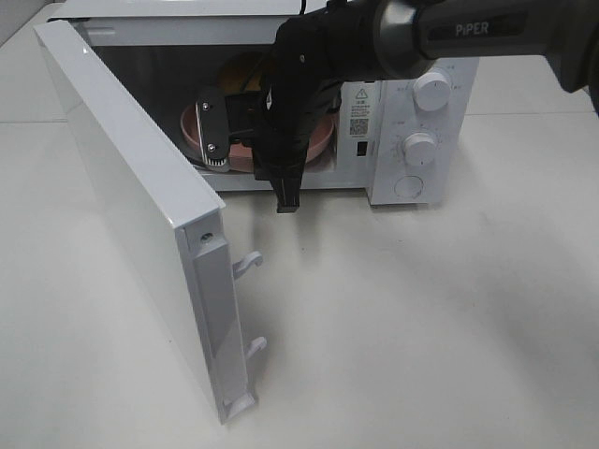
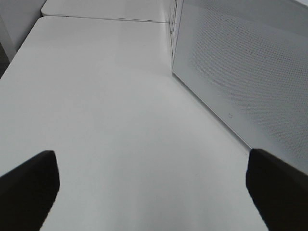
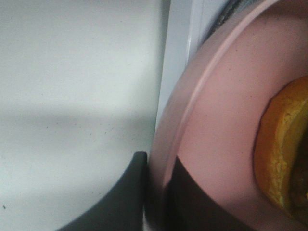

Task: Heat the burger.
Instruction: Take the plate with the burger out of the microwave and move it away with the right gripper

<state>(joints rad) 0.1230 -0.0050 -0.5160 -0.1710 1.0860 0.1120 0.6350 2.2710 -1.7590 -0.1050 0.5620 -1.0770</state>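
Observation:
The burger [image 3: 281,149] lies on a pink plate [image 3: 216,120] inside the open microwave [image 1: 379,178]. In the high view only a golden-brown bit of the burger [image 1: 240,73] shows behind my right arm. My right gripper [image 1: 285,182] points down at the oven mouth, shut on the plate's front rim [image 3: 166,159], one finger [image 3: 127,202] outside it and one finger [image 3: 185,192] inside. The pink plate [image 1: 192,126] shows on both sides of the arm. My left gripper [image 2: 154,192] stands wide open over bare table with nothing between its tips, and it is not in the high view.
The microwave door [image 1: 131,187] swings far out to the left, its latch hooks [image 1: 251,265] pointing right. Two knobs [image 1: 429,92] sit on the control panel at right. White table [image 1: 421,318] spreads in front. The door's dotted outer face [image 2: 240,72] is close beside my left gripper.

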